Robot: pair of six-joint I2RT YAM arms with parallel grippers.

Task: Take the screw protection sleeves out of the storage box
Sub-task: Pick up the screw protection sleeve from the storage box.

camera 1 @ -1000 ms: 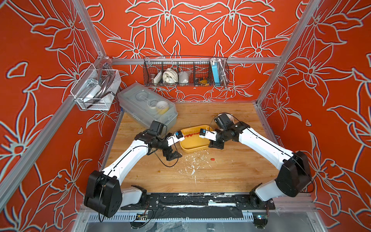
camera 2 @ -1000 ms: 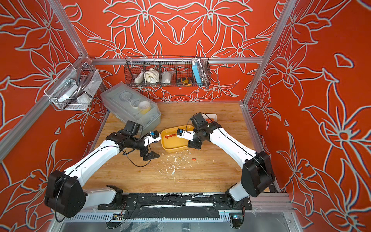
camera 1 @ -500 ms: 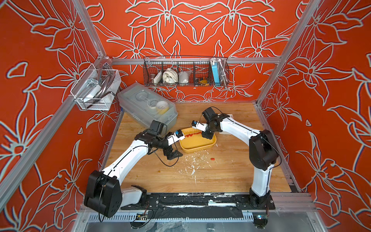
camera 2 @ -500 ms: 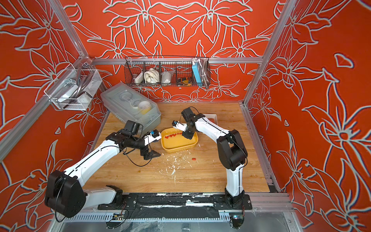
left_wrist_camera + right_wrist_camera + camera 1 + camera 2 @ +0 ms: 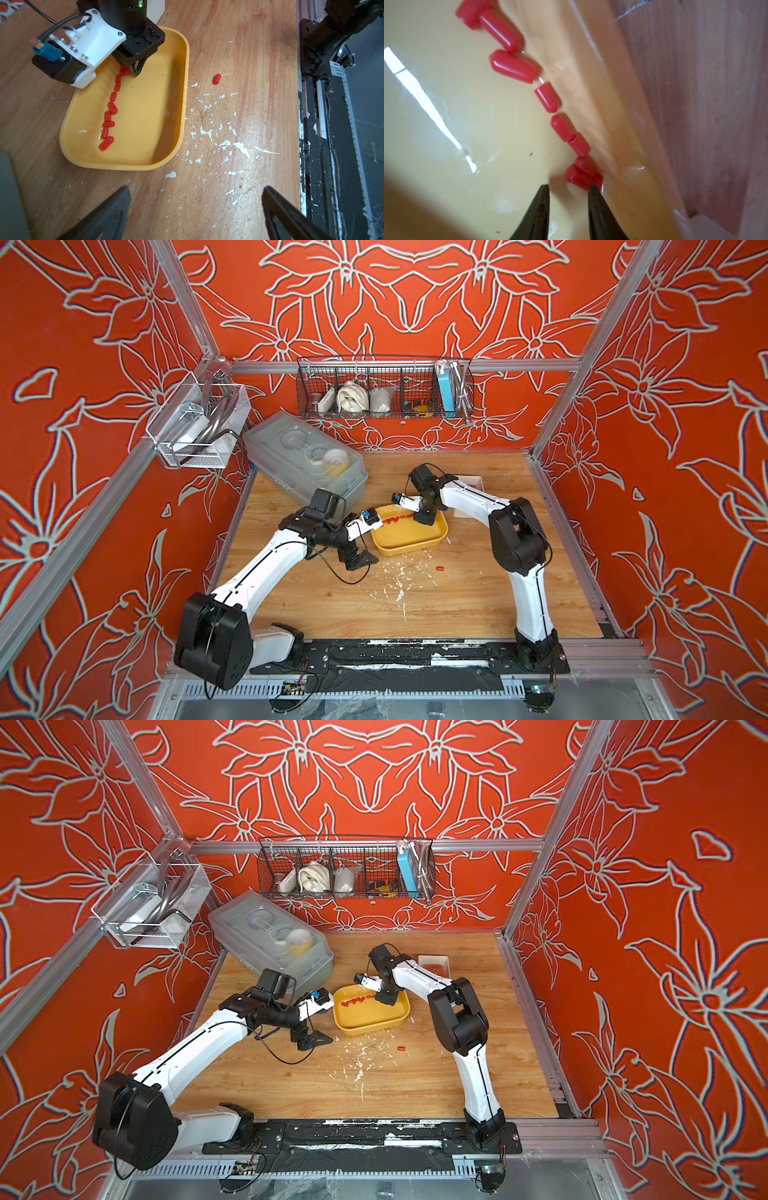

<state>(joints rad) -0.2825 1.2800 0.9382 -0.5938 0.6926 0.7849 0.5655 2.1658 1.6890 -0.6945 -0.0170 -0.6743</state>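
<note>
red capsule-like sleeves (image 5: 546, 99) line the shallow yellow plastic tray (image 5: 446, 124); only the right wrist view reveals the right pincer (image 5: 568, 187) slightly parted; left pincer (image 5: 195, 188) spread wide.

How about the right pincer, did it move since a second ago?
Yes. In a top view the right pincer went from just outside the right rim of the shallow yellow plastic tray to inside it, by the tiny red sleeves.

No text, label, brand, number or sign can be read in any view. Any print on the small items kept in the wire basket (image 5: 415, 381) on the back wall is too small to be made out.
</note>
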